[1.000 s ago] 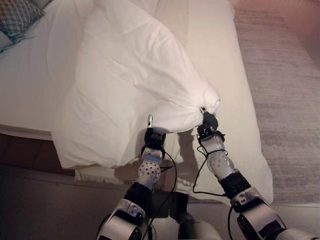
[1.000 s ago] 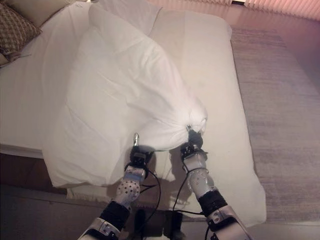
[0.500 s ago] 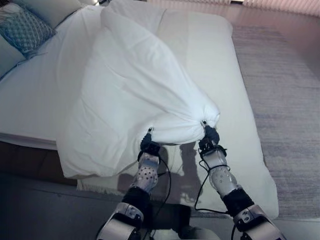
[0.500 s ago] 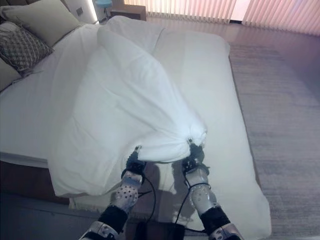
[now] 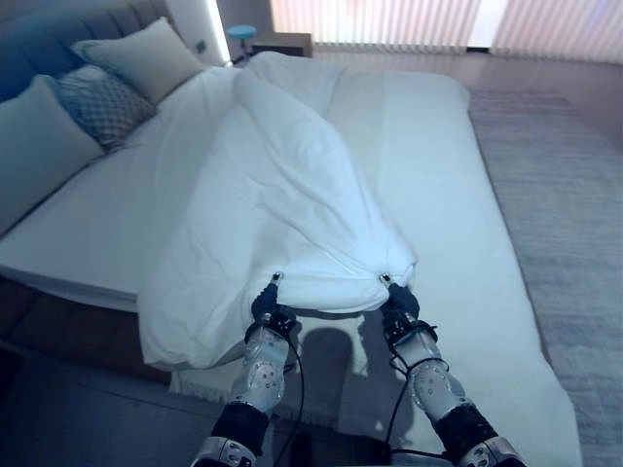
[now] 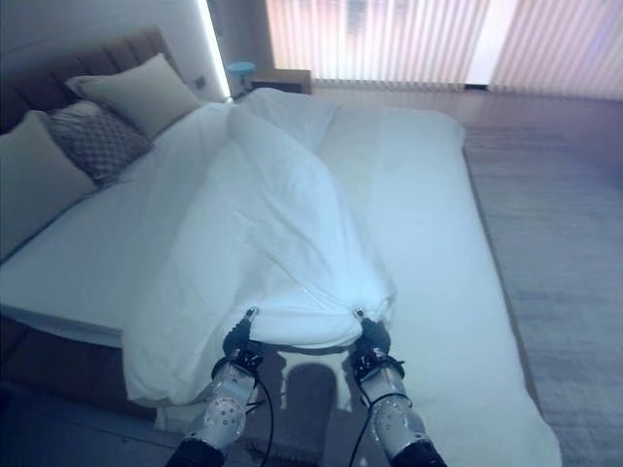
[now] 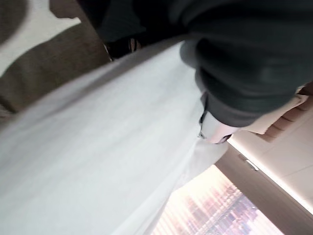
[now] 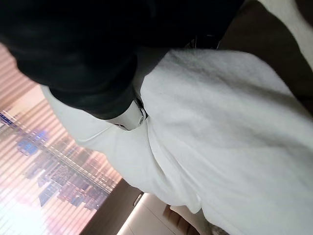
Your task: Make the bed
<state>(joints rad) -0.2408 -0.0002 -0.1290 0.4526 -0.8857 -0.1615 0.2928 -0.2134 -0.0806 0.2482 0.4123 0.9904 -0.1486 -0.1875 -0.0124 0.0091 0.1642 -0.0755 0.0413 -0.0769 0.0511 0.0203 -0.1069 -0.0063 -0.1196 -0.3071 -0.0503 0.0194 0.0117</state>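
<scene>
- Left hand [image 5: 265, 307]: lower centre of the left eye view, clenched on the near edge of the duvet [image 5: 273, 204]; cloth bunched at the fingers.
- Right hand [image 5: 400, 304]: lower centre, just right of the left hand, likewise clenched on the same edge, cloth gathered into a knot above it.
- Duvet: white, heaped in a long ridge from the hands toward the upper centre of the frame, spilling over the bed's near left side.
- Bed [image 5: 438, 175]: bare white sheet at centre right.
- Pillows [image 5: 146, 58]: upper left, by the headboard; patterned cushion [image 5: 97, 105] among them.
- Rug [image 5: 565, 195]: right edge.
</scene>
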